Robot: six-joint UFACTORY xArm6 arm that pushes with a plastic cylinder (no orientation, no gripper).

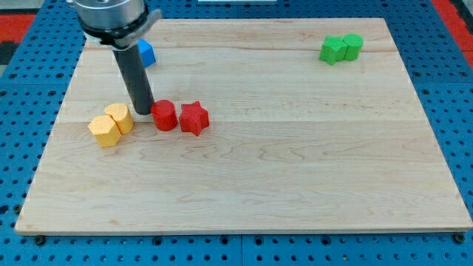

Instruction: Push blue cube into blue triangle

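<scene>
One blue block (146, 53) shows at the view's upper left, partly hidden behind the rod; its shape is hard to tell, and I cannot tell whether a second blue block sits behind the rod. My tip (143, 111) rests on the board below the blue block, between a yellow block (120, 117) on its left and a red cylinder (164, 115) on its right, close to both.
A second yellow block (103, 131) touches the first at the view's left. A red star (194, 117) sits right of the red cylinder. Two green blocks (341, 49) stand together at the view's upper right. The wooden board (295, 177) lies on a blue pegboard.
</scene>
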